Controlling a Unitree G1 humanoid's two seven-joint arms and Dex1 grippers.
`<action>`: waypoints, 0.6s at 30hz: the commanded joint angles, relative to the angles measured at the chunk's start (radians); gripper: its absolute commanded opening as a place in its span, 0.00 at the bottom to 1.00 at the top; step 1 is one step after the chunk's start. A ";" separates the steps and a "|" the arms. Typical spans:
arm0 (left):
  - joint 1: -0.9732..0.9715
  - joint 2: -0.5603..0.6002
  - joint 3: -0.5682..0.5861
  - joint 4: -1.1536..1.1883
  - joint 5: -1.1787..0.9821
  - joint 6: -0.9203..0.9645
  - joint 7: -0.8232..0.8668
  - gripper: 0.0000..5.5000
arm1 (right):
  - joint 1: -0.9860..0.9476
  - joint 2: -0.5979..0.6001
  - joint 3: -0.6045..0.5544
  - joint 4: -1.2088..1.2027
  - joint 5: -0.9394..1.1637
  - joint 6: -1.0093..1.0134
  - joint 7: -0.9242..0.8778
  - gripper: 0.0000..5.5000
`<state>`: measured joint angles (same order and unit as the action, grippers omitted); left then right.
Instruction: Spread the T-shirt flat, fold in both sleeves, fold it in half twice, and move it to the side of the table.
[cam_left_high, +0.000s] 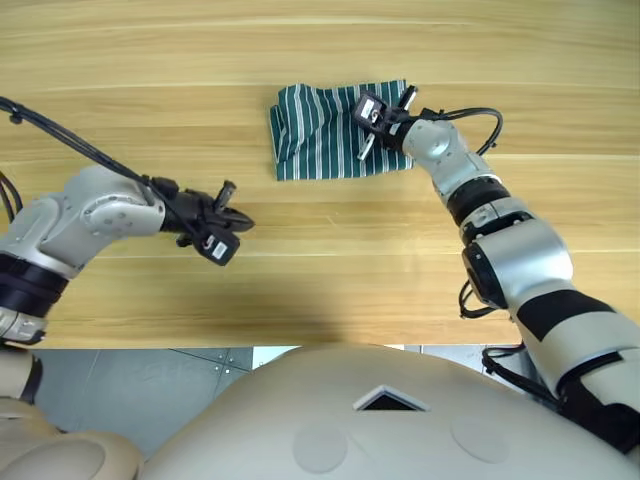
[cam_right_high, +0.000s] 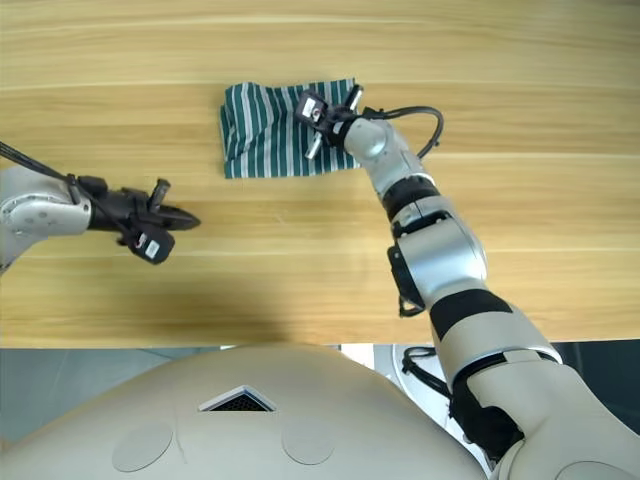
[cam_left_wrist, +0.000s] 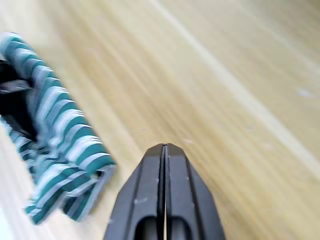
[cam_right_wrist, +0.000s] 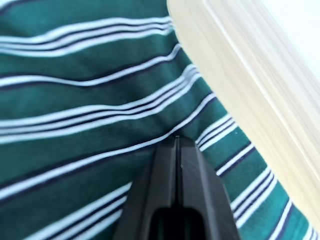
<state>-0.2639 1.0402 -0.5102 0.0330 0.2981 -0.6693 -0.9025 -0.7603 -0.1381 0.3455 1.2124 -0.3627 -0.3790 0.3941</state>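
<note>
The right tool (cam_right_wrist: 176, 141) has its two dark fingers clenched together with no gap between them, and its tip sits against the cloth of the T-shirt (cam_left_high: 318, 135); whether a fold of fabric is pinched between the fingers cannot be told. The T-shirt, dark green with thin white stripes, lies folded into a compact, roughly rectangular bundle on the far half of the wooden table (cam_left_high: 300, 40), a little to the right of the middle. Its left edge looks rumpled, with layers of cloth showing one over another. The right tool meets the bundle at its right-hand part, near the far right corner, with the right arm reaching in from the near right side. The left tool (cam_left_high: 243, 222) is likewise clenched, fingers pressed flat together and grasping nothing. It hangs over bare wood, well apart from the T-shirt, nearer to the robot and to the left of the bundle, with its tip pointing toward the right.
</note>
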 joint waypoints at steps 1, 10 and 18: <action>-0.042 -0.079 0.027 0.037 -0.062 -0.021 -0.001 0.00 | 0.150 -0.032 0.125 -0.054 -0.085 -0.102 0.145 0.00; -0.005 -0.206 0.030 0.022 -0.189 -0.050 -0.010 0.00 | 0.315 -0.201 0.089 -0.430 -0.010 -0.110 0.171 0.00; 0.008 -0.234 0.049 0.142 -0.054 -0.072 0.047 0.00 | 0.405 -0.195 -0.010 -0.802 0.121 -0.016 0.168 0.00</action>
<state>-0.2411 0.8078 -0.4825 0.1385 0.2027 -0.7388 -0.8747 -0.3969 -0.3259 0.3294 0.4963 -0.2712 -0.3935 0.5253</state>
